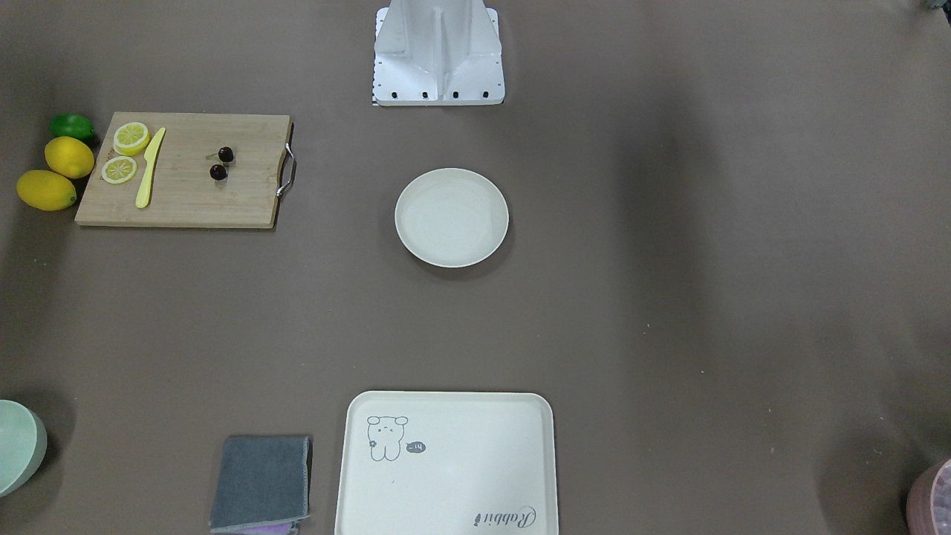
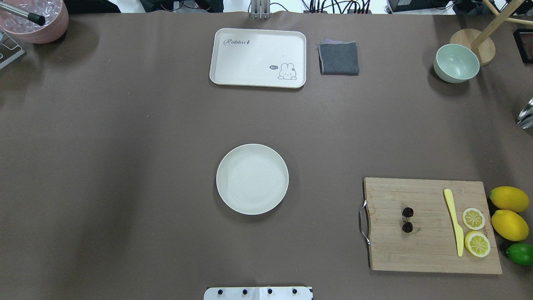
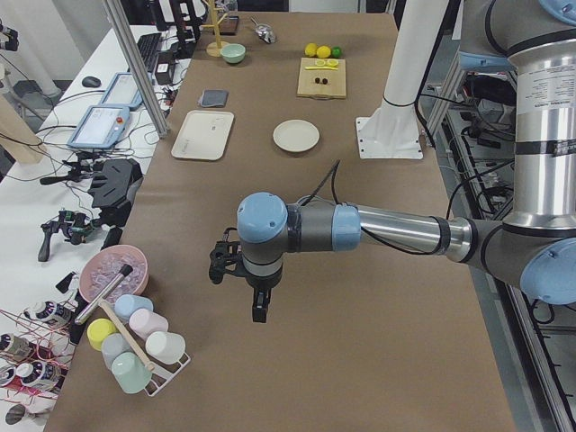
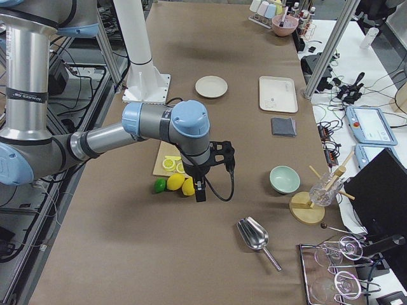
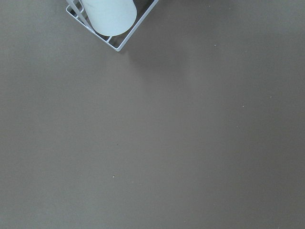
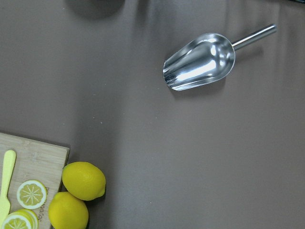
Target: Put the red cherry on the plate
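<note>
The red cherry (image 1: 221,163) (image 2: 407,220), a pair of tiny dark fruits, lies on a wooden cutting board (image 1: 186,197) (image 2: 424,246). An off-white round plate (image 1: 451,217) (image 2: 252,179) sits bare at the table's middle, well apart from the board. My left gripper (image 3: 236,292) shows only in the exterior left view, hanging over bare table far from the plate; I cannot tell its state. Only the exterior right view holds my right gripper (image 4: 215,178), raised near the lemons beyond the board; its state I cannot tell.
Lemon slices (image 2: 474,231), a yellow knife (image 2: 454,221), whole lemons (image 2: 509,212) and a lime (image 2: 520,253) crowd the board's end. A rabbit tray (image 2: 258,46), grey cloth (image 2: 339,58) and green bowl (image 2: 456,62) line the far side. A metal scoop (image 6: 202,61) lies past the lemons.
</note>
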